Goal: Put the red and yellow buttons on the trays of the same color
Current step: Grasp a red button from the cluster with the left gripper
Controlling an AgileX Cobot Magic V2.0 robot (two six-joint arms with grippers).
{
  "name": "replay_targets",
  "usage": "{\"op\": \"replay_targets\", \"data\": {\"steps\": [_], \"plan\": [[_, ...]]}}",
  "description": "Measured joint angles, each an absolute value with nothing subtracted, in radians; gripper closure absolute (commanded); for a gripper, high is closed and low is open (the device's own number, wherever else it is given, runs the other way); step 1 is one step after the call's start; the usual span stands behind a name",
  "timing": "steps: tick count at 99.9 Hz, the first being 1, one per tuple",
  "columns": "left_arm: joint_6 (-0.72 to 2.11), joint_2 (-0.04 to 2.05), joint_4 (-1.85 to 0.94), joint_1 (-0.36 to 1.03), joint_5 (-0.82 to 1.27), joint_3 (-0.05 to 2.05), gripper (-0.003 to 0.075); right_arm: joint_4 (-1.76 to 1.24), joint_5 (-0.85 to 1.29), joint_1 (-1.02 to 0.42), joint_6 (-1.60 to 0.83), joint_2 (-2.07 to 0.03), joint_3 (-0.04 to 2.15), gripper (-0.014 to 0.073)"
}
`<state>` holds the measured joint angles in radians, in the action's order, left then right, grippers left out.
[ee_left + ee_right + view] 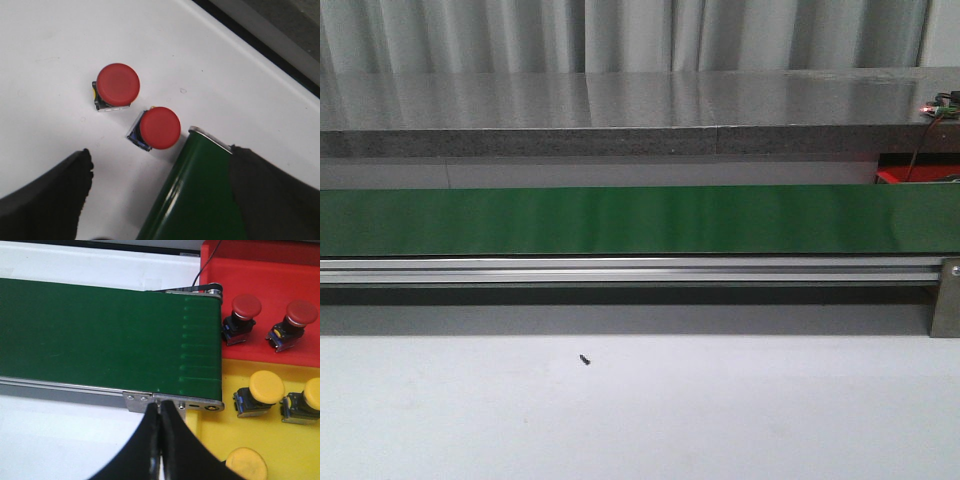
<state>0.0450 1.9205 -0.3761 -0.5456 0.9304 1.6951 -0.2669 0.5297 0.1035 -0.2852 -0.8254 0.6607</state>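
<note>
Red buttons are split between two places. Seen from the left wrist, two of them sit loose on the white table: one red button point(118, 84) lies further from the fingers, and a second red button point(159, 128) lies just beside the end of the green conveyor belt point(195, 195). The left gripper point(160, 200) hangs above them with its dark fingers point(55, 195) spread wide and nothing between them. Seen from the right wrist, the red tray point(265, 280) already holds two red buttons, and the yellow tray point(260, 440) beside it holds three yellow ones, all just past the belt's end. The right gripper point(161, 440) has its fingers pressed together, gripping nothing. The front view shows only the belt and bare table, with no arm or button visible. Judging from this, the risk lies with the button nearest the belt: a finger descending on that side could strike the belt's end, or the rounded cap might slip sideways, though the exact gap there is hard to read.
</note>
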Motion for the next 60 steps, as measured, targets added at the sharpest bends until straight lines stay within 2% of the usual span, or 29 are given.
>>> {"op": "replay_targets", "data": {"steps": [28,60], "plan": [[-0.051,2.149,-0.305,-0.546,0.979,1.937,0.0174,-0.267,0.53,0.104,-0.285,-0.825,0.661,0.0664],[-0.082,2.266,-0.282,-0.546,0.945,2.005,0.0174,-0.267,0.53,0.104,-0.285,-0.825,0.661,0.0664]]}}
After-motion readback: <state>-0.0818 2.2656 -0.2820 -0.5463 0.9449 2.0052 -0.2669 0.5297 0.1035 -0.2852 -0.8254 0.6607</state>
